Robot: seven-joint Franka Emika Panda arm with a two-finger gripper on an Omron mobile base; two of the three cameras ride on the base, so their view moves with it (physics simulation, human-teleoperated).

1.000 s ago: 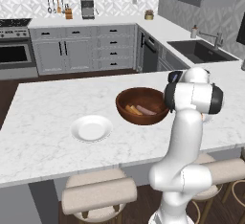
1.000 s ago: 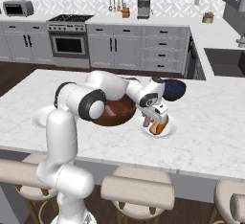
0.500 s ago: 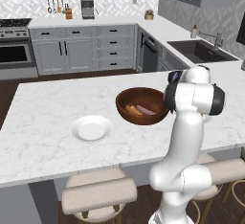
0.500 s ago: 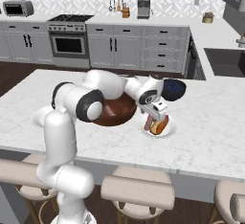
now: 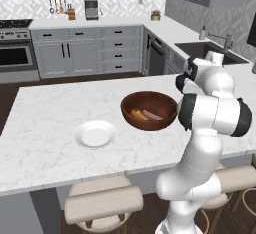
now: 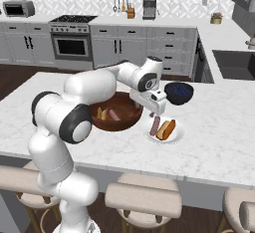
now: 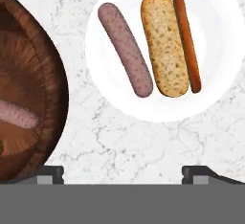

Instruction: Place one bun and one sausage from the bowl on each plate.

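The bowl [image 6: 115, 111] sits mid-counter with 1 sausage [image 5: 152, 115] and 1 bun [image 5: 139, 114] inside. Right of it, a plate [image 7: 217, 55] holds 1 sausage [image 7: 125, 49] and 1 bun [image 7: 164, 44]. The gripper [image 7: 122, 174] hovers there, spread wide, holding nothing. Left of the bowl lies a bare plate [image 5: 96, 134].

Grained wooden bowl [image 7: 28, 98], glossy white plate [image 7: 115, 89], veined marble counter [image 7: 134, 146]

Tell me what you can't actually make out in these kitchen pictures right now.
- Bowl: cut off by the hand view's left edge, contents partly unseen.
- Filled plate: hidden behind the arm in the left base view.
- Gripper: only its fingertips peek up in the hand view, wide apart.
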